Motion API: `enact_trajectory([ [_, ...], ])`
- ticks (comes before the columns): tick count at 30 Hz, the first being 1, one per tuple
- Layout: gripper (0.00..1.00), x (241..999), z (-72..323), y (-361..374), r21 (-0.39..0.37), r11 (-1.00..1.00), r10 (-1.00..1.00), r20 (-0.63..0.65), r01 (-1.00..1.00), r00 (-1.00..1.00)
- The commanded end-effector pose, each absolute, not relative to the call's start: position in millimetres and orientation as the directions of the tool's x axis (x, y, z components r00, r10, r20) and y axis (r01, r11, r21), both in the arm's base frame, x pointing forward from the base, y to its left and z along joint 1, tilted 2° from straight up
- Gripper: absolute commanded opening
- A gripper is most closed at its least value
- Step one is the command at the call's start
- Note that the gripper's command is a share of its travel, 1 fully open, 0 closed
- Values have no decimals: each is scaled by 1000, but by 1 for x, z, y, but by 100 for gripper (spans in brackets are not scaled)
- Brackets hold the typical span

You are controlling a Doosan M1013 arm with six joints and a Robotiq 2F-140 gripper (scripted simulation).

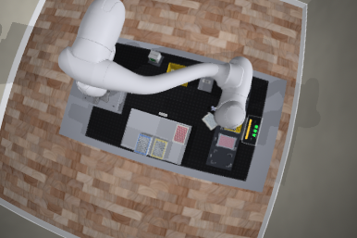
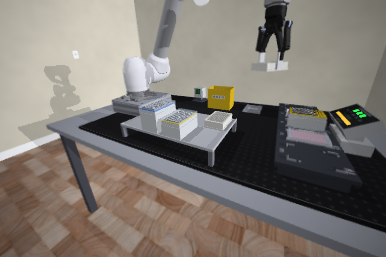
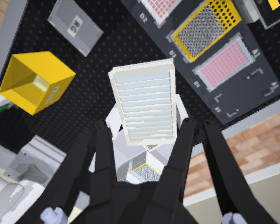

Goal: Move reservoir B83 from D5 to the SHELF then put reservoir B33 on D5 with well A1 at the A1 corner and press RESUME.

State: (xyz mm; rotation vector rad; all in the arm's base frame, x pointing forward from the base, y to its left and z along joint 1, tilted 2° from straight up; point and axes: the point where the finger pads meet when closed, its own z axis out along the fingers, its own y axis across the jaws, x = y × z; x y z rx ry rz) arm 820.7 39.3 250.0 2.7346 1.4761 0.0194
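My gripper (image 2: 271, 62) is shut on a white 12-trough reservoir (image 2: 270, 66) and holds it level, troughs up, high above the black mat between the shelf and the deck. In the wrist view the reservoir (image 3: 146, 102) sits between my fingers; I cannot read its label. From above only its corner (image 1: 209, 120) shows beside the wrist. On the deck (image 2: 310, 145), the D5 brackets (image 3: 241, 100) are empty. Next to them are a pink plate (image 3: 225, 62), a yellow tip rack (image 3: 207, 27) and another pink plate (image 3: 161, 5).
The shelf (image 1: 154, 136) carries a blue-banded box (image 2: 158, 115), a yellow-banded box (image 2: 178, 122) and a low plate (image 2: 219, 119). The RG nest (image 3: 74, 27), a yellow box (image 3: 36, 82) and a small keyed post (image 1: 154, 56) stand at the back. The panel (image 1: 253, 131) is beside the deck.
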Motion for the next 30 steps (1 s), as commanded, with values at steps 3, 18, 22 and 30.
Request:
enact_trajectory([
  [3, 0, 822, 252, 39, 37, -607, 794, -9, 794, 608],
  [18, 0, 822, 252, 39, 38, -791, 612, 1, 611, 791],
  [22, 0, 822, 252, 39, 38, -837, 546, 4, 546, 838],
  [30, 0, 822, 252, 39, 37, -913, 406, 10, 405, 914],
])
